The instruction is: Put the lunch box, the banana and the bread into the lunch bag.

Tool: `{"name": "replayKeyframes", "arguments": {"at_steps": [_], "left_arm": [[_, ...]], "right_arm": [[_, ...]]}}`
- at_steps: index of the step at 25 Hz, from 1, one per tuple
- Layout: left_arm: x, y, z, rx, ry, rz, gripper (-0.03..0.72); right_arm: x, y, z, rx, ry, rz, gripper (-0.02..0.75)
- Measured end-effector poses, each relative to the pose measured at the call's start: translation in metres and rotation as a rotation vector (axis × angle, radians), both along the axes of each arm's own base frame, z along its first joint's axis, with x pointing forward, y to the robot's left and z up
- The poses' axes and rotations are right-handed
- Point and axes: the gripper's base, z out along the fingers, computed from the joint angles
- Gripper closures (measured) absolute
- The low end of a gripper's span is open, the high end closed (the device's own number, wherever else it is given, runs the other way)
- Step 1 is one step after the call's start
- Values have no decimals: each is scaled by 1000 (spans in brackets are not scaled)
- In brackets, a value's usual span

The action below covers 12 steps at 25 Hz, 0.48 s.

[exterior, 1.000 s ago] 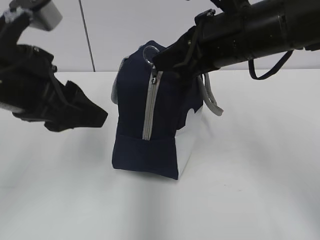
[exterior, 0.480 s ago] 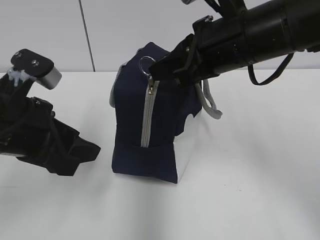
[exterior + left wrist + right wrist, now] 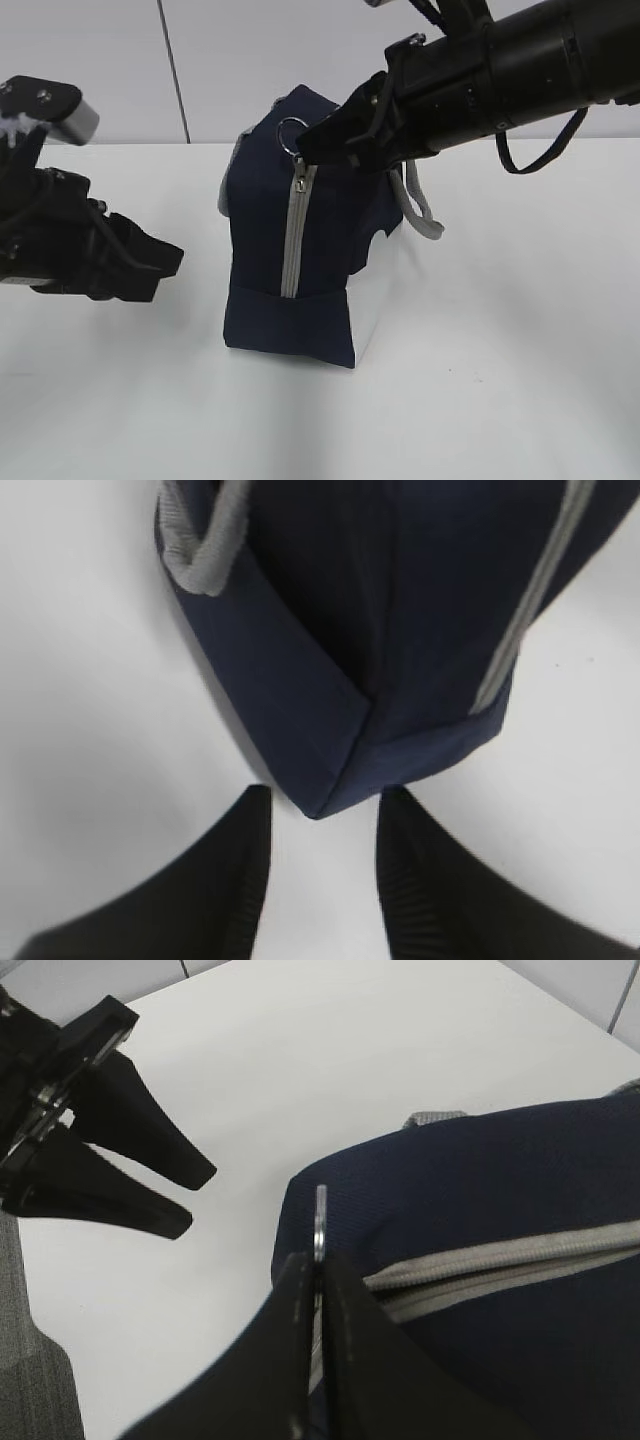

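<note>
The navy lunch bag stands on its end in the middle of the white table, its grey zipper strip running down the near face. My right gripper is shut on the metal ring pull at the bag's top; in the right wrist view the ring pull sticks up from between the closed fingertips. My left gripper hovers left of the bag, open and empty. In the left wrist view the bag shows its lower corner just at the tips of my left gripper. Lunch box, banana and bread are out of view.
A grey webbing handle hangs off the bag's right side, another handle lies at its far side. The white table stretches in front and to the right. A pale wall stands behind.
My left gripper has dropped lower, drawn back to the left and narrowed its jaws. The right gripper has kept its hold on the ring pull, shifting it slightly left.
</note>
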Motion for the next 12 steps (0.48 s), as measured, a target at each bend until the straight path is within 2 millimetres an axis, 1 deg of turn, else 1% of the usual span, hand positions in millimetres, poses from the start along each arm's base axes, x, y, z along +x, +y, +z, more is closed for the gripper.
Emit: {"name": "replayKeyframes", "arguments": {"at_steps": [2,5,12], "left_arm": [[3,4,1,-12,-2,28,447],[5,6,1,-23,-4,50,453],[3,2,3,-45,-13,-2,471]], "right_arm": [[0,0,0,1,3,1,754],[0,0,0,2,4,0,754],[0,0,0,2,6,-1,754]]}}
